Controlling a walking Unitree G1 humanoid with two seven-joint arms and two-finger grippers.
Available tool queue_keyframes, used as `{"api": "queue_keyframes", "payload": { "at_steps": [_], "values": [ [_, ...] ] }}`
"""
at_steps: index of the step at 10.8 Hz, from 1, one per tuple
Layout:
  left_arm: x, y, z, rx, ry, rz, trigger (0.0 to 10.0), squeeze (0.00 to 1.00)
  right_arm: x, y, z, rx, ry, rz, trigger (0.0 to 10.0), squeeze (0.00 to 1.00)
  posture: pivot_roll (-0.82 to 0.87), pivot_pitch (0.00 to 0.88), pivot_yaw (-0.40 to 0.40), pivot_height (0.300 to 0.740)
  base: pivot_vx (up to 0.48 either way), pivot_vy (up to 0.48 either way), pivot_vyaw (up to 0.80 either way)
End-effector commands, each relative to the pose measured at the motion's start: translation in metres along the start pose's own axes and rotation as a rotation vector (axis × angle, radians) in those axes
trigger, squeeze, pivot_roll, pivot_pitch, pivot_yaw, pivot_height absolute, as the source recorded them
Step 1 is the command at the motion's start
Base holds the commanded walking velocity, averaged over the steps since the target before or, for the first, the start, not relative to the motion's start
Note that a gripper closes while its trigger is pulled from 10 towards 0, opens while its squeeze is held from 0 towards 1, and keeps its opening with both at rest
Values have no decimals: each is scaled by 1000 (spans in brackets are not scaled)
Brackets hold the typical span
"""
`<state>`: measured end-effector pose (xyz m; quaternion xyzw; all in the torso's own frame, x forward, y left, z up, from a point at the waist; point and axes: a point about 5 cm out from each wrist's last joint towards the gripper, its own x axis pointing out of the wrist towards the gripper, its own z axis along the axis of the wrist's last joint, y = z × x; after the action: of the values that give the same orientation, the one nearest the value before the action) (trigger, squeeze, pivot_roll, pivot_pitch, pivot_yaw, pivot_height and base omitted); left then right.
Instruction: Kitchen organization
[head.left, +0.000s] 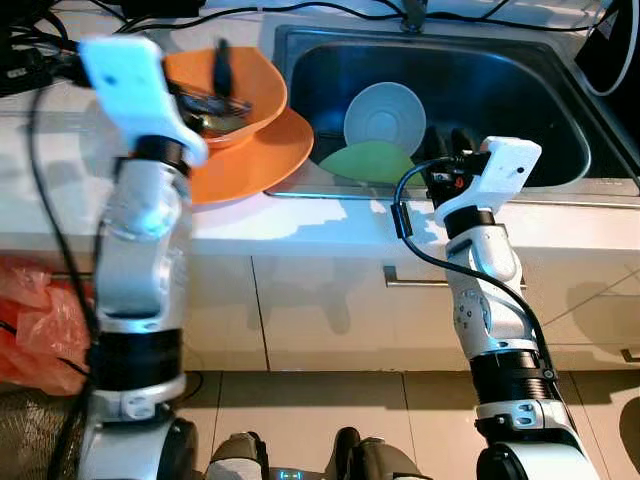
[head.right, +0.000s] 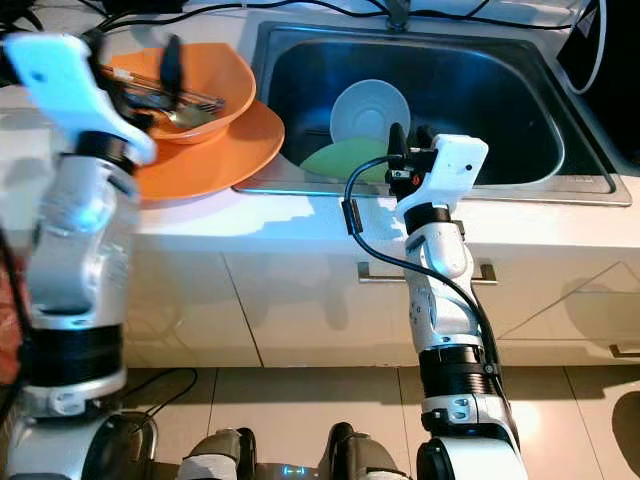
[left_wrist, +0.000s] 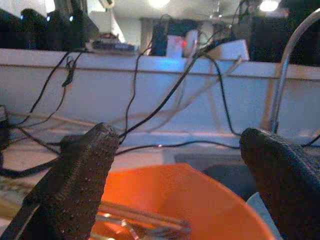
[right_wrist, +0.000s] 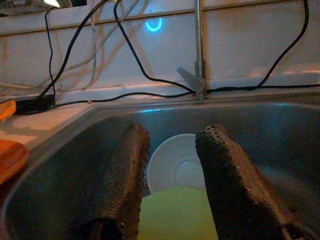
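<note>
With my left end effector (left_wrist: 175, 175) open over the orange bowl (head.left: 235, 90) and my right end effector (right_wrist: 172, 175) open above the sink (head.left: 560, 110), a careless dip could rattle the fork (head.right: 185, 108) or chip the white bowl (head.left: 385, 115).

Black cables (head.left: 300, 12) run along the back of the white counter (head.left: 330, 215), at the top of the frame. A tap (right_wrist: 199, 45) stands at the sink's back edge, in front of them. An orange plastic bag (head.left: 35, 330) lies on the floor at lower left. Below the counter, white cabinet doors (head.left: 330, 310) reach the tiled floor (head.left: 400, 410).
</note>
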<state>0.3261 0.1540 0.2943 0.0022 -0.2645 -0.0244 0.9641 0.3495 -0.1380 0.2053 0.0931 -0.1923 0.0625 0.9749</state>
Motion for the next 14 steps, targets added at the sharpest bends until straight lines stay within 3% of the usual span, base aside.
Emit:
{"api": "queue_keyframes", "payload": {
  "at_steps": [1, 4, 7, 14],
  "values": [
    [-2, -5, 9, -11, -50, -9, 10000, 0, 2, -4, 4, -8, -13, -5, 10000, 0, 141, 184, -41, 740, 0, 0, 0],
    [-5, 8, 6, -4, -29, 27, 10000, 0, 2, -5, 4, -8, -14, -7, 10000, 0, 146, 185, -41, 740, 0, 0, 0],
    [-6, 1, 5, 24, -32, 21, 10000, 0, 3, -3, 4, -4, -15, -4, 10000, 0, 143, 188, -42, 740, 0, 0, 0],
    [-4, -5, 10, 36, -57, 10, 10000, 0, 2, -4, 3, -4, -10, -7, 10000, 0, 143, 189, -41, 740, 378, 0, 0]
  ]
}}
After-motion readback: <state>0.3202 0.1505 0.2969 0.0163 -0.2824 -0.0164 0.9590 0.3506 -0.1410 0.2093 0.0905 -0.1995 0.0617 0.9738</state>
